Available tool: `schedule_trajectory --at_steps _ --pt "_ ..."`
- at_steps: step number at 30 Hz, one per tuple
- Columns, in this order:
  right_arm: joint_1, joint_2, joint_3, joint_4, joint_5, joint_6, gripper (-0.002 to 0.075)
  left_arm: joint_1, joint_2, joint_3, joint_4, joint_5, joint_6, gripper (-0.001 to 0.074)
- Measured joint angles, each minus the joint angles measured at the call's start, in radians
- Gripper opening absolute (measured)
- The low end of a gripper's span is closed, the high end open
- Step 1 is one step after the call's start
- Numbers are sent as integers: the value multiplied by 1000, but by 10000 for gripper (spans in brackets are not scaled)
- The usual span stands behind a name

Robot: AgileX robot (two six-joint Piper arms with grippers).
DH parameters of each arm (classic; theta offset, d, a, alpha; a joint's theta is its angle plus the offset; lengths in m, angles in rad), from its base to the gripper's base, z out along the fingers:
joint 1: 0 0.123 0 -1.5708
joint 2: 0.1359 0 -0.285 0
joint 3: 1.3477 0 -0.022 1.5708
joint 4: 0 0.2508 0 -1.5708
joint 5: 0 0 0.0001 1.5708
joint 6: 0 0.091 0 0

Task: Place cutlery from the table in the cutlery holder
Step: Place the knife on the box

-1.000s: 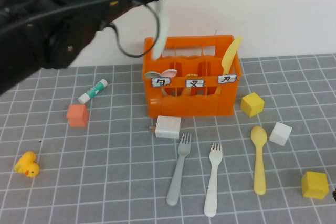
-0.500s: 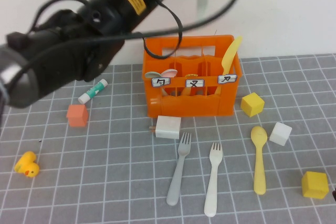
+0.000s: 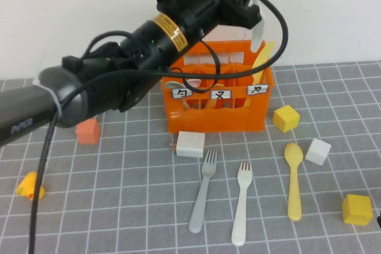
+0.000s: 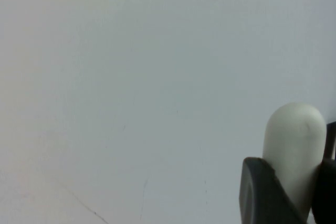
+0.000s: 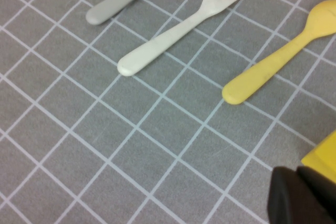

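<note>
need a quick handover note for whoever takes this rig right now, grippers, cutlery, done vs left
Left gripper: raised over the right end of the cutlery holder, shut on the white knife, not yet dropped in.
Right gripper: shut, empty, low over the table near a yellow cube.
Done: a yellow knife stands in the holder's right compartment.
Left: release the white knife, then grey fork, white fork and yellow spoon, all lying in front of the holder.

Grey tiled table (image 3: 119, 206) with orange cutlery holder (image 3: 217, 111), grey fork (image 3: 202, 191), white fork (image 3: 241, 203), yellow spoon (image 3: 293, 179).
</note>
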Motion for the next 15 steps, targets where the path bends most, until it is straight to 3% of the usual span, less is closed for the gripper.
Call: schedule_trajectory --at_steps 15 --pt "0 0 0 0 4 0 -3 0 164 0 -67 -105 61 174"
